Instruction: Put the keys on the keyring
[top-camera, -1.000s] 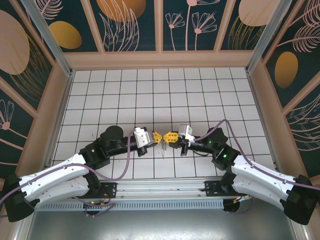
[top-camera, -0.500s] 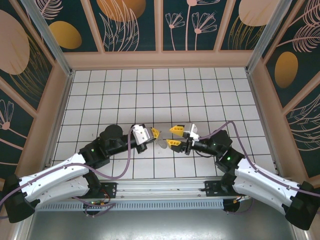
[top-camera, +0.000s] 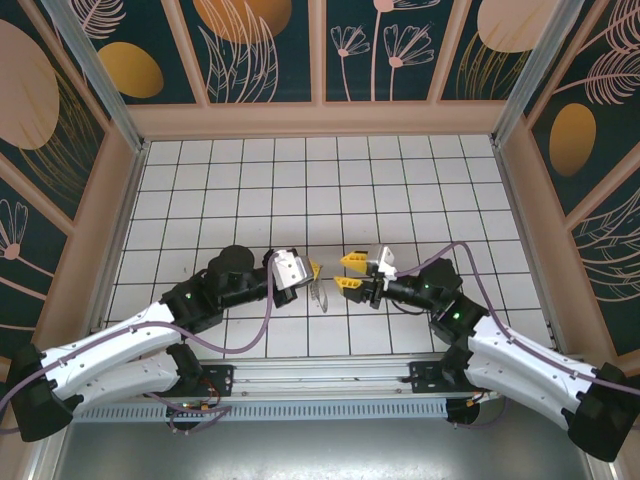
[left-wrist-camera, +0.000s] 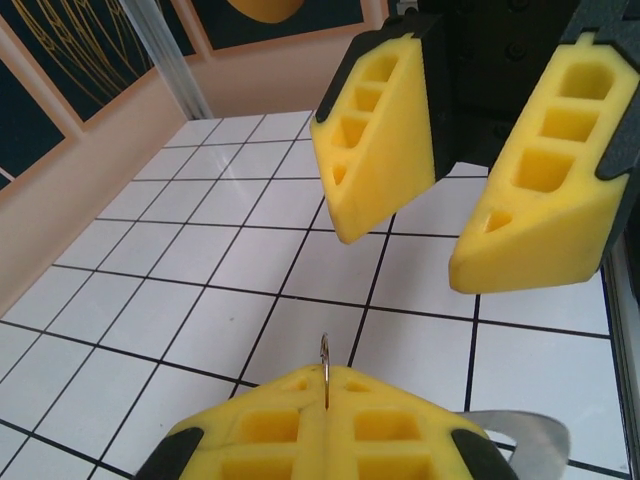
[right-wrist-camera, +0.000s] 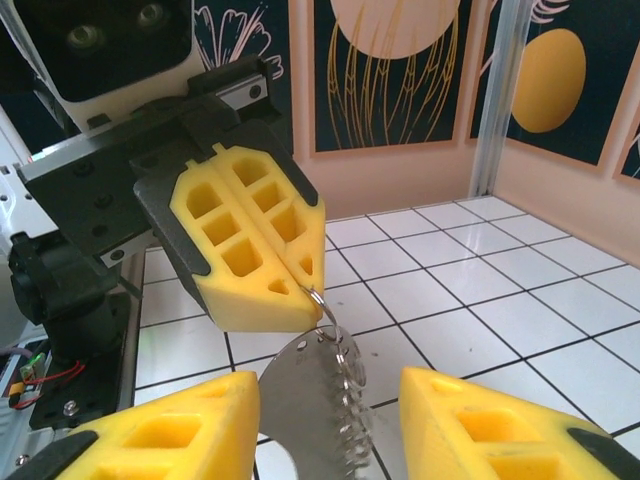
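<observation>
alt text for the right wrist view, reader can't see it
The left end effector, shut, pinches the thin wire ring atop the keyring, a flat silvery toothed piece hanging over white floor tiles. The right end effector is open in the foreground.

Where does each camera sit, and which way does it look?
Top external: above, behind the robot, looking down at the table; left arm and right arm show, left tool facing right tool.
Left wrist: on the left arm, looking past its own shut fingers at the open right tool.
Right wrist: on the right arm, looking past its own open fingers at the left tool.
Shared: both wrist views show the keyring in the left tool.
</observation>
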